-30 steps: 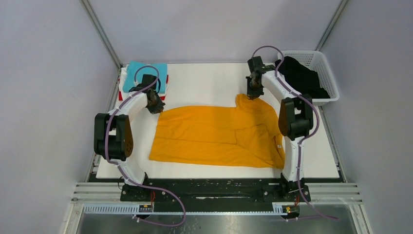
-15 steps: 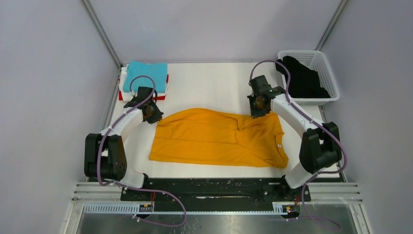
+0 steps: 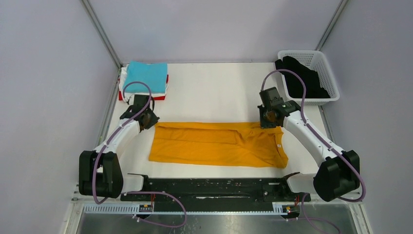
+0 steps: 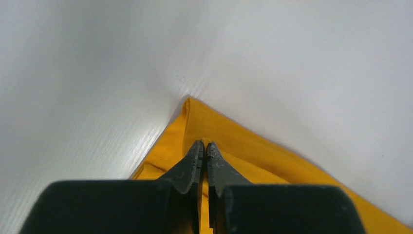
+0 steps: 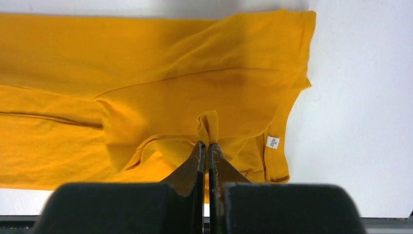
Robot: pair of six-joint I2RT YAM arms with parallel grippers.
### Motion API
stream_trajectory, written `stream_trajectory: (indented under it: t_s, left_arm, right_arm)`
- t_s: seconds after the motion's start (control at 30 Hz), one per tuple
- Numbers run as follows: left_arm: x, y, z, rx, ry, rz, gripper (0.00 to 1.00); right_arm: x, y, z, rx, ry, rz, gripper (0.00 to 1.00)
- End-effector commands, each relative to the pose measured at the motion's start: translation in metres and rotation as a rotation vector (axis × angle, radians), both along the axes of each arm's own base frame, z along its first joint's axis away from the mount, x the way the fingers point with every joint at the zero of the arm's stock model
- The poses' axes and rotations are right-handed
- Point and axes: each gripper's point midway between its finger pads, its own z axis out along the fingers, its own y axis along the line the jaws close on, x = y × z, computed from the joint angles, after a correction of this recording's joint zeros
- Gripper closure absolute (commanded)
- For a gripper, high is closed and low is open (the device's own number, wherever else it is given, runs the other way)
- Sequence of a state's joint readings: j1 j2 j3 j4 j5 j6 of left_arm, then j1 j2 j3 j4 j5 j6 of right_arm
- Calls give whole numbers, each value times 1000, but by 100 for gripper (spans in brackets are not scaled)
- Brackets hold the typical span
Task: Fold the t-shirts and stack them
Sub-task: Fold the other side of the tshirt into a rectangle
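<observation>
On white desk (image 3: 209,92), soft mustard-orange t-shirt (image 3: 209,146) forms long creased band; left fingers (image 4: 194,162), right fingers (image 5: 195,162) clamp far edge.

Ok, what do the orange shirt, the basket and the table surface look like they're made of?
Mustard-orange t-shirt: soft matte knit cloth, probably cotton; it creases and drapes, and shows stitched hems.
Basket: white rigid plastic, judging by its moulded lattice walls.
Table surface: white sheet with a slight sheen and fine parallel ribs, possibly corrugated plastic; hard to confirm.
</observation>
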State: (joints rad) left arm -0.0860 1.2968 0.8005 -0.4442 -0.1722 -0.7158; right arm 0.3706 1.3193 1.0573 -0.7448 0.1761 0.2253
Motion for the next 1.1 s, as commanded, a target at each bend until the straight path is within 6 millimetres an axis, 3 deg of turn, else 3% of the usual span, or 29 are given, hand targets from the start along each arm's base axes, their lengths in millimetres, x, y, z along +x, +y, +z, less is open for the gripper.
stream_trajectory:
  t_s: [0.0,0.1,0.2,0.33,0.47,0.57,0.63,0.7,0.73,0.77,0.8,0.9,0.97,1.07]
  left_arm:
    - [43,16,52,64,-176,72,100]
    - [55,12,64,48,-211,64,100]
    - [57,7,61,27,-225,46,100]
    - [44,4,36,7,-186,44,100]
    - [23,6,12,-12,-163,75,100]
    - [1,14,3,-1,-152,128,83]
    - [-17,18,1,-2,-148,163,74]
    - [-37,26,6,9,-165,216,63]
    - [-45,33,11,19,-181,250,46]
    - [-52,38,20,27,-207,288,13]
    - [-55,43,32,28,-240,317,3]
    - [-50,35,69,-27,-348,287,1]
    - [-40,15,83,-100,-385,193,1]
    - [-23,-22,79,-204,-332,25,1]
  right_arm:
    - [-9,-8,1,-32,2,-14,100]
    - [-11,-9,-1,-32,9,-16,100]
    - [-13,-8,-2,-24,12,-15,100]
    - [-22,-5,-4,3,33,-3,99]
    - [-48,-7,-14,36,92,-57,93]
    - [-84,-7,-28,85,179,-123,81]
    - [-112,-8,-38,114,243,-146,64]
    - [-135,-3,-43,176,282,-137,58]
    - [-143,1,-43,213,285,-129,42]
    - [-145,5,-40,252,267,-123,24]
    - [-144,10,-35,295,233,-112,3]
    - [-123,22,-18,369,116,-90,1]
    - [-106,25,-13,382,64,-116,0]
    - [-82,36,-12,412,44,-150,0]
